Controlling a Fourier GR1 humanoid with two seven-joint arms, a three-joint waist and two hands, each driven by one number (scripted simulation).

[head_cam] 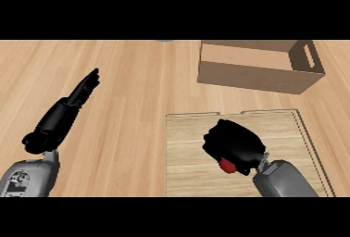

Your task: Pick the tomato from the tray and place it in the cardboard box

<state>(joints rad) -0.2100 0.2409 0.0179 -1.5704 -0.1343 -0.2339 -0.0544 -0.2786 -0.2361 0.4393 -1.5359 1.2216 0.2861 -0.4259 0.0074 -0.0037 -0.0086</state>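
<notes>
While the right hand (233, 144) curls over the tomato (227, 165), only a small red patch of that fruit shows, peeking out at the near side of the black fingers just beside the grey forearm. Hand and tomato sit over the middle of the tray (183, 152), a pale wooden board with a thin raised rim that lies on the near right part of the worktop (130, 83). Whether the tomato rests on the tray or is lifted off it cannot be told from this view.

Farther away, beyond the tray's far edge and apart from it, stands the cardboard box (257, 76), open at the top, with a slot handle cut in its right wall. Its inside shows only brown cardboard.

On the left, well apart from the tray, the left hand (83, 89) rests with straight, relaxed fingers pointing toward the far side, holding nothing, its grey forearm coming in from the near left corner.
</notes>
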